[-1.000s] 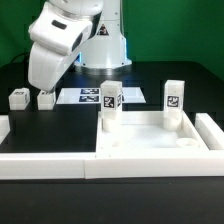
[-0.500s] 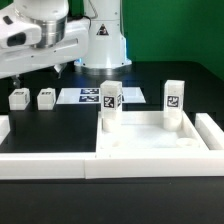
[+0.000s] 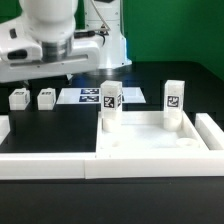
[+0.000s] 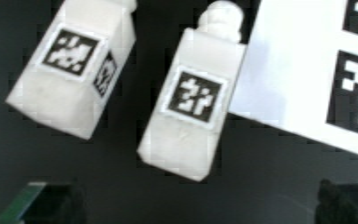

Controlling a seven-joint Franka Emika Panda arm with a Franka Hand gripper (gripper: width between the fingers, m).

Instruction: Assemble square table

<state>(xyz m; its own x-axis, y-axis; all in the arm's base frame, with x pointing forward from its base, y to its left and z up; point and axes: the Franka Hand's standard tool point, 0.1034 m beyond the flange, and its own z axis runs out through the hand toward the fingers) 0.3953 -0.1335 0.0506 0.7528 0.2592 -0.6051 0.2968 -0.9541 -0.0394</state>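
The square table top (image 3: 160, 137), a white slab with a raised rim, lies at the exterior view's right. Two white tagged legs (image 3: 110, 106) (image 3: 173, 103) stand upright on it. Two more tagged legs (image 3: 17, 98) (image 3: 45, 97) lie loose on the black table at the left. They also show in the wrist view, one leg (image 4: 73, 65) beside the other leg (image 4: 194, 100). My gripper (image 3: 48, 78) hovers above these loose legs. In the wrist view the gripper (image 4: 197, 205) is open and empty, with the dark fingertips (image 4: 48, 200) wide apart and clear of both legs.
The marker board (image 3: 92, 96) lies flat behind the slab, next to the loose legs, and shows in the wrist view (image 4: 336, 70). White border rails run along the front (image 3: 50, 166) and the right (image 3: 210, 130). The robot base (image 3: 105, 45) stands at the back.
The arm has swung toward the exterior view's left and turned its hand over the two loose legs, then shifted slightly right and lower. The legs and slab have not moved.
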